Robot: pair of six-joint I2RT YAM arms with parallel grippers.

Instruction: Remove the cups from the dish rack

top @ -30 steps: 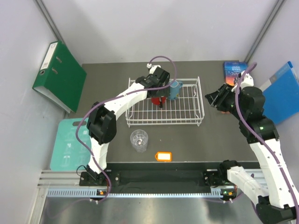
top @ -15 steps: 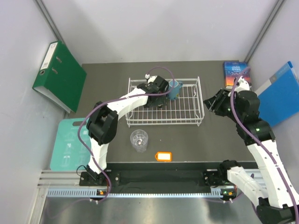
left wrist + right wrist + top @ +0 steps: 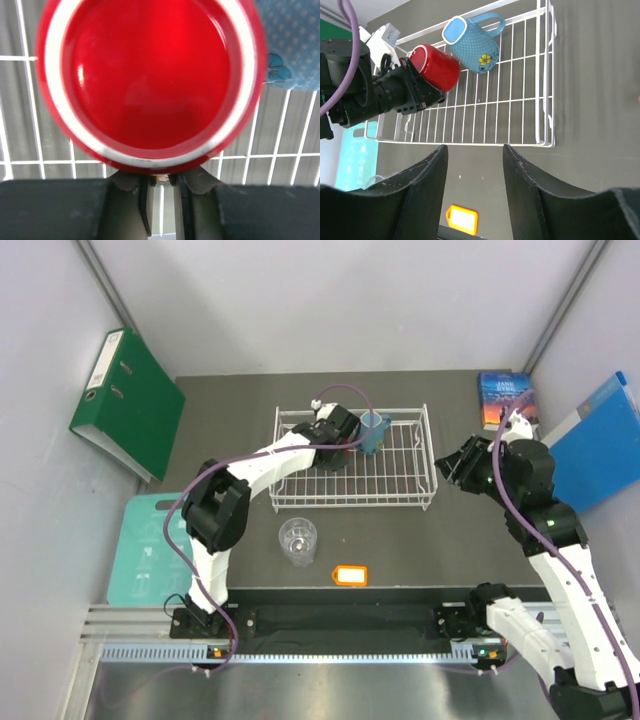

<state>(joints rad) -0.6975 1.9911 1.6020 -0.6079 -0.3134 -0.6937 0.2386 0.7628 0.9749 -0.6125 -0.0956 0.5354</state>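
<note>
Seen from above, the rack [image 3: 352, 502] sits mid-tabletop [image 3: 420, 550]. My left claw [image 3: 161, 180] reaches inside it, pressed nearly together at the edge of the red mug [image 3: 150, 80]. It seems to pinch the handle, though that is hidden. The blue mug [image 3: 472, 45] stands upside down next to it in the rack. The tumbler [image 3: 298, 540] already stands on the tabletop. My right claw [image 3: 474, 165] hangs spread and empty, right of the rack. I judge two mugs remain; the pink mug is out of sight.

Dark grey table [image 3: 420, 540]. White wire dish rack [image 3: 428, 465] sits toward the far middle, glass tumbler [image 3: 298, 540] upright just near of it, orange tag [image 3: 350, 575] nearer still. Book [image 3: 503, 395] lies flat in the far right corner, teal board [image 3: 145, 550] at the left edge.
</note>
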